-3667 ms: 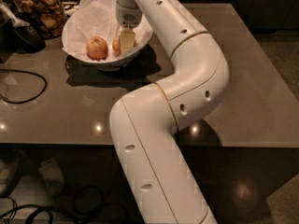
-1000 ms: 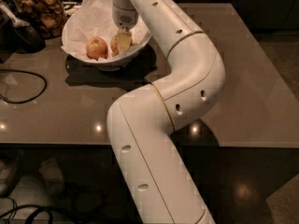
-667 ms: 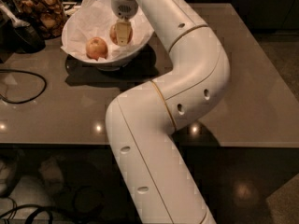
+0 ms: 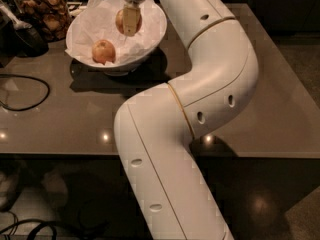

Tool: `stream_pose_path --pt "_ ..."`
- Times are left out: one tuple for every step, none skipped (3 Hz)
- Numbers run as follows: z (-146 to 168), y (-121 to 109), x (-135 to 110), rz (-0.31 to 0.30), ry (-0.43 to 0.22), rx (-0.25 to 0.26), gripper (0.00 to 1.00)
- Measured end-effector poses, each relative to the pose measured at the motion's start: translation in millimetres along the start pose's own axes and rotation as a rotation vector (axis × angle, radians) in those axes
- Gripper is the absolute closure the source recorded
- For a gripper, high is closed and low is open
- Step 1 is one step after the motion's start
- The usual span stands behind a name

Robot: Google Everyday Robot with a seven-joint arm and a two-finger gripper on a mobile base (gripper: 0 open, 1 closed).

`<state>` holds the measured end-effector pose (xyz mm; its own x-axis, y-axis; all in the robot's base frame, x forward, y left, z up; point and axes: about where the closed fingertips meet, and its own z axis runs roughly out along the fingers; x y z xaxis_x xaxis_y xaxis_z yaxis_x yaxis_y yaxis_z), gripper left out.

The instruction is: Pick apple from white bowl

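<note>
A glossy grey-brown table [image 4: 280, 109] fills the dim room, small lights glinting near its front edge. A black cable [image 4: 35, 81] loops at its left. The dark floor [image 4: 285, 204] shines faintly. The pincer [image 4: 129, 26] hangs over the table's far left end, clamped on the apple [image 4: 120, 20].

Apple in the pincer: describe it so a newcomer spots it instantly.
Find the white bowl at the far left of the table, beside the snack jar. Two apples show there. The target apple is the yellower one, clamped in the pincer, while the pinker apple lies loose on the paper.
</note>
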<state>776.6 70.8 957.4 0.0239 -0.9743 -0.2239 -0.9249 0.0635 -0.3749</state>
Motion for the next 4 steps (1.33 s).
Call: stream_pose_path --pt "-32.9 8.2 -15.1 -0.050 -0.098 -0.005 1.00" --pt "-53.1 19.4 -29.2 -0.094 -0.169 -0.026 1.00" --pt "-70.5 25.2 -38.9 -0.119 -0.219 -0.027 1.00" --pt "-89.1 31.7 -47.3 -0.126 -0.264 -0.020 1.00"
